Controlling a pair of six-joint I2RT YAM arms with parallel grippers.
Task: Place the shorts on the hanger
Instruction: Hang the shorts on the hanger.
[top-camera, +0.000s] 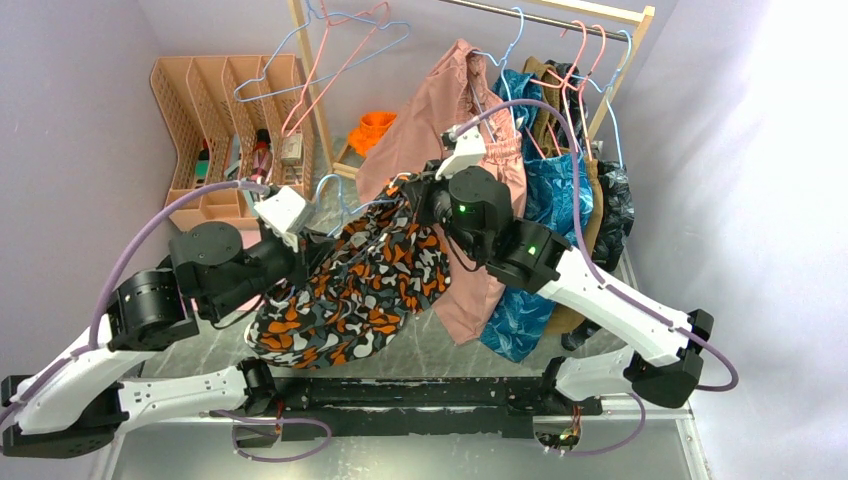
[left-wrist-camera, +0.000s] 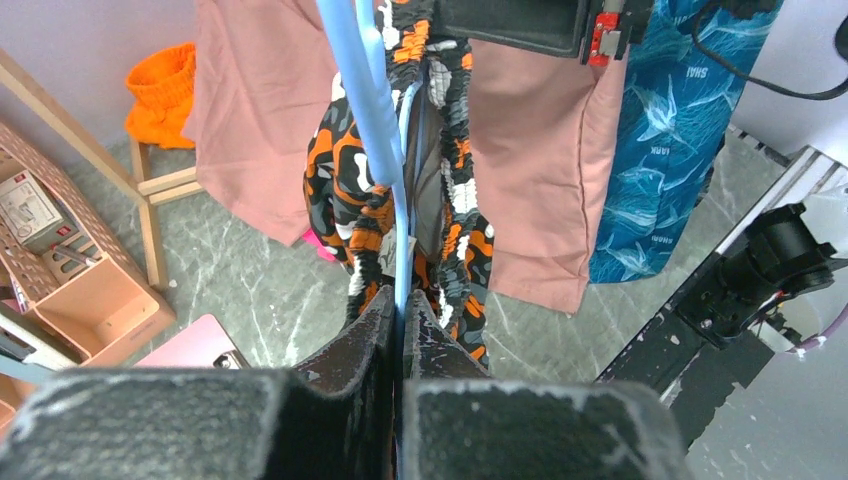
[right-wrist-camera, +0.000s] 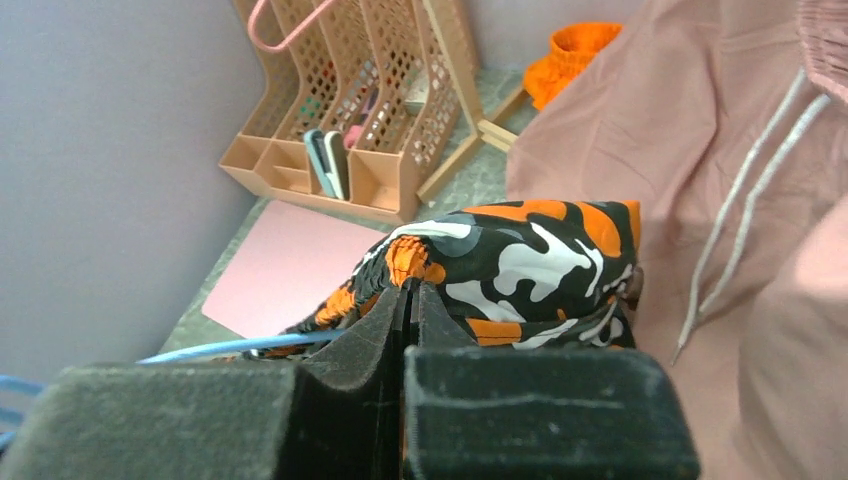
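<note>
Grey marbled surface (top-camera: 440, 355) lies beneath the loose orange, black, white and grey blotch-print shorts (top-camera: 370, 270), which hang mid-air at the centre. The left tool (left-wrist-camera: 402, 305) pinches the thin light-blue hanger (left-wrist-camera: 360, 90); the right tool (right-wrist-camera: 412, 290) pinches the shorts' edge. Draping looks partly done; settling and release seem left.

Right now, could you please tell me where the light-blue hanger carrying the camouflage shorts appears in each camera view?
Top external: the hanger is a small blue loop left of centre, just above the shorts.
Left wrist: a thick blue bar from the top edge down to bottom centre.
Right wrist: a thin blue wire at lower left.
Shared landmark: the shorts, against it in all three.
</note>
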